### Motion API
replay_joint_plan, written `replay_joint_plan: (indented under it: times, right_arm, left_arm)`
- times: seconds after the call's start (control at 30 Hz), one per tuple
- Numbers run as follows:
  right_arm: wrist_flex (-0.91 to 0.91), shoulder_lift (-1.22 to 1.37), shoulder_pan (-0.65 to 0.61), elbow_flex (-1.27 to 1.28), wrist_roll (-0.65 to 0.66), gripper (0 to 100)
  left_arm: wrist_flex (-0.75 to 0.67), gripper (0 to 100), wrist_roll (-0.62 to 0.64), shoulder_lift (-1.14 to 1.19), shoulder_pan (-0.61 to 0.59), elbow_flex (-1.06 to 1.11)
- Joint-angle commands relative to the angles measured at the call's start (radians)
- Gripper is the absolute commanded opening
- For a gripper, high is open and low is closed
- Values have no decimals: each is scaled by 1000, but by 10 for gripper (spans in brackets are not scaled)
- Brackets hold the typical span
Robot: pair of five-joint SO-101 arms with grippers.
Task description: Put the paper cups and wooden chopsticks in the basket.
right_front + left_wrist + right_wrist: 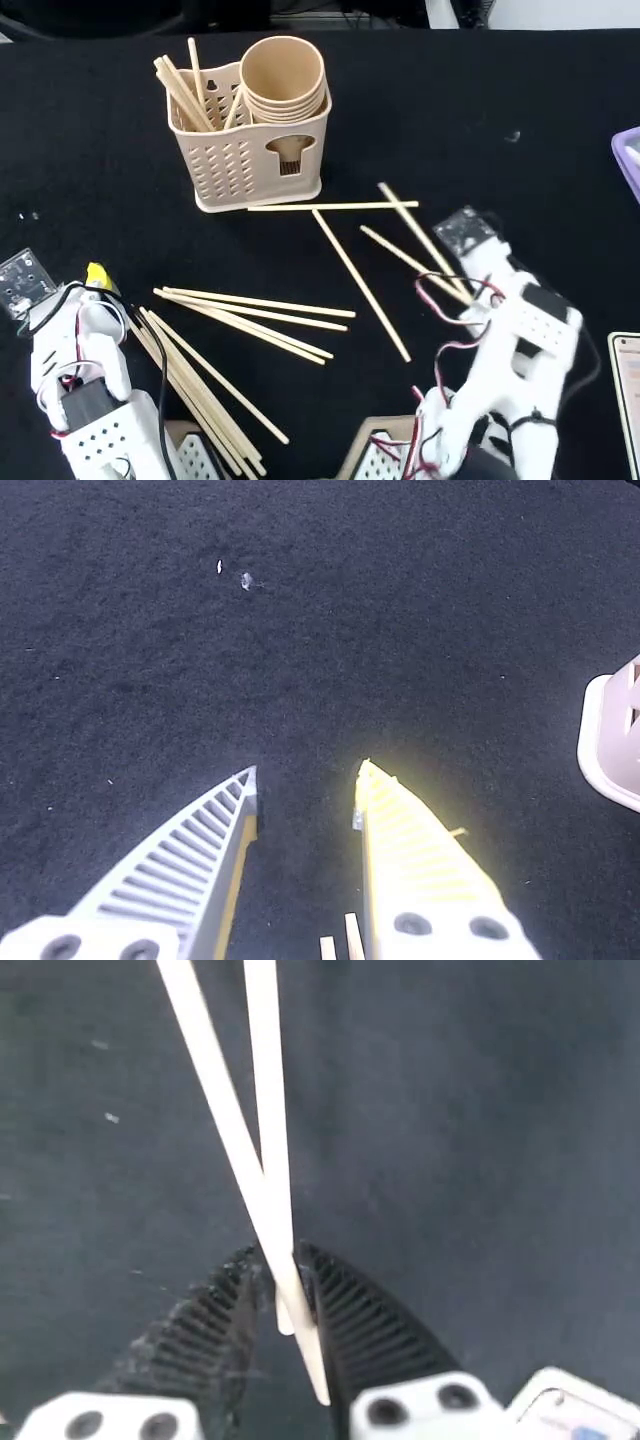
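A beige perforated basket (250, 160) stands at the back of the black table. It holds a stack of paper cups (283, 75) and several wooden chopsticks (185, 90). More loose chopsticks (250, 312) lie in the middle and front left of the table. My right gripper (462, 290) (283, 1280) is shut on the near ends of two crossed chopsticks (262, 1160), low over the table at the right. My left gripper (95, 278) (307, 775) stands open over bare cloth at the front left, nothing between its fingers. The basket's corner (612, 750) shows in the left wrist view.
One chopstick (333, 206) lies in front of the basket and a long one (360, 270) runs diagonally across the middle. A purple object (628, 160) sits at the right edge, with a white card (626, 385) below it.
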Motion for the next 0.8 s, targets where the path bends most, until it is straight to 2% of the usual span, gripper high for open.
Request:
replay_joint_plan:
  times: [0.0, 0.17, 0.33, 0.4, 0.6, 0.77]
  right_arm:
    - [-21, 104, 40, -67, 8, 12]
    - [-3, 246, -12, -124, 8, 21]
    - [112, 268, -133, -188, -68, 178]
    - [127, 268, -193, -208, -77, 209]
    - [38, 277, -405, -240, -224, 205]
    - [-52, 341, -505, -249, -293, 206]
  left_arm:
    - [-17, 166, -11, -15, 1, 10]
    - [-17, 166, -11, -15, 1, 10]
    - [-20, 166, -11, -15, 1, 10]
    - [-20, 166, -11, -15, 1, 10]
    - [-20, 166, -11, -15, 1, 10]
    - [-18, 166, -11, -15, -1, 10]
